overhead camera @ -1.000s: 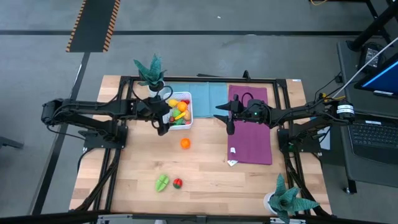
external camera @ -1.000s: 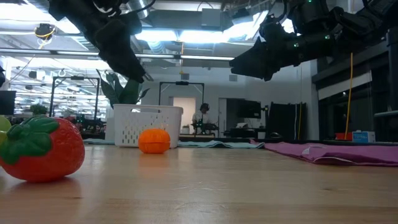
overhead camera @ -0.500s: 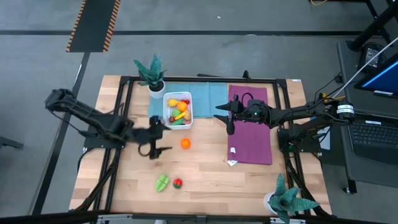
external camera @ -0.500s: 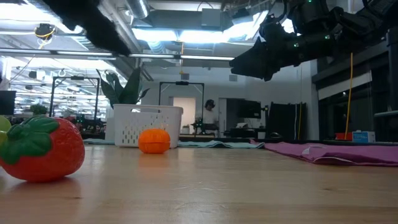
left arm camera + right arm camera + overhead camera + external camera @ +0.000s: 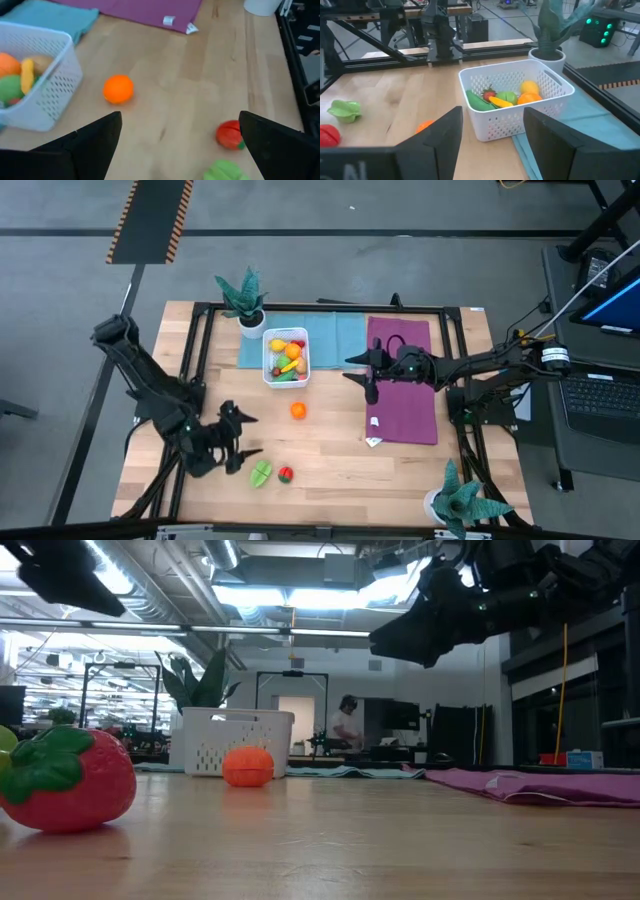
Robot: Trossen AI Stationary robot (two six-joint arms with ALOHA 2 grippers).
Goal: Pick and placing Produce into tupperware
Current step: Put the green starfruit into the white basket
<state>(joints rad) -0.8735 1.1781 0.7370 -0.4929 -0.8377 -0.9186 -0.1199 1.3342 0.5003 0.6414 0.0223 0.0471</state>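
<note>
Overhead, a wooden tabletop [image 5: 330,450] is carrying a teal cloth [image 5: 325,335], a purple mat [image 5: 402,385] and two potted plants at opposite corners. The white perforated tupperware [image 5: 286,356] is sitting on the teal cloth, already holding several toy pieces: an orange, a yellow piece, green ones and a red one. Three pieces are lying loose on the bare wood: an orange ball [image 5: 297,410] near the tupperware, and well apart from it, toward the front edge, a green leafy piece [image 5: 260,473] touching or just beside a red strawberry [image 5: 286,473].

The left claw [image 5: 238,442] is hovering empty near the green piece, its fingers spread wide. The right claw [image 5: 371,375] is waiting above the purple mat's edge, part-open and holding nothing.

By the look of it, the picking step is beginning: the left claw needs lowering over the green piece or the strawberry, closing, then carrying it to the tupperware.
</note>
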